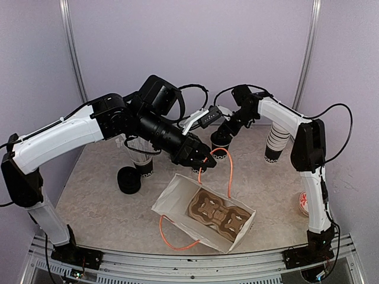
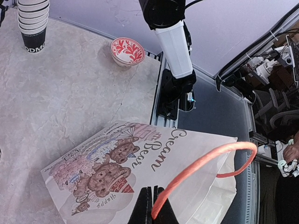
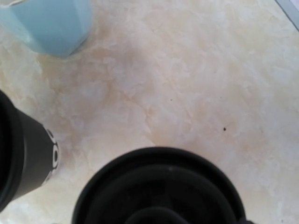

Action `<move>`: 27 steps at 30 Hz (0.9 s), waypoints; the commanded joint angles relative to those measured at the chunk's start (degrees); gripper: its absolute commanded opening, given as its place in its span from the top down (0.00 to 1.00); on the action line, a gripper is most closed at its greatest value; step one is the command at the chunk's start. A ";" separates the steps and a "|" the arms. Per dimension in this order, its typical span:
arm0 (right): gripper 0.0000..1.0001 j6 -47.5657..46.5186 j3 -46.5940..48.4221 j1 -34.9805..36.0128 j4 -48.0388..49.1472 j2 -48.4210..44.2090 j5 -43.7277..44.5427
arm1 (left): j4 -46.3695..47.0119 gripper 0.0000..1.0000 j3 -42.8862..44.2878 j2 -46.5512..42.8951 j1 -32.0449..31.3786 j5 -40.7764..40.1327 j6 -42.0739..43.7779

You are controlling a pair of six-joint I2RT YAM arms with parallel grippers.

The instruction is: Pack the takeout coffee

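Black paper cup (image 1: pixel 219 152), white lettering

left arm (image 1: pixel 59 139): stretched rightward, wrist angled down | left gripper (image 1: pixel 200 161): fingers (image 2: pixel 142 207) pressed together | right arm (image 1: pixel 283 117): elbow raised, reaching left | right gripper (image 1: pixel 222 137): pointing down, spread unclear

A tall stack of nested white paper cups (image 1: pixel 275 137) (image 2: pixel 32 18), its lowest cup black with white lettering, is seen upright at the right rear of the beige marble-patterned table top (image 1: pixel 98 195) (image 2: pixel 70 102) (image 3: pixel 196 84). A small round bowl with a red-and-white leaf pattern (image 1: pixel 303 203) (image 2: pixel 127 50) is set by the right edge, well apart from the stack. A light blue mug (image 3: pixel 53 23) is shown only in part in the right wrist view. The scene is enclosed by plain lilac-grey walls (image 1: pixel 195 47).
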 commanded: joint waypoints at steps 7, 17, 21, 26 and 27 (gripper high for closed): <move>0.24 1.61 0.47 0.15 -2.21 1.86 1.06 | 1.46 1.00 0.04 -1.76 -0.19 -1.01 -0.14; 0.11 1.76 0.10 0.16 -0.93 -0.23 0.74 | 1.93 1.00 -0.20 -1.83 -0.64 -0.73 -0.31; 0.12 1.93 0.45 0.16 -0.72 -2.59 -0.45 | 1.95 1.00 -0.33 -1.96 -0.66 -0.70 -0.28; 0.12 1.69 0.41 0.16 -0.55 -2.89 0.37 | 1.80 1.00 0.12 -1.41 -0.63 -0.49 -0.07; 0.11 1.67 0.45 0.16 -0.68 -2.46 0.66 | 1.82 1.00 0.27 -1.32 -0.66 -0.49 -0.01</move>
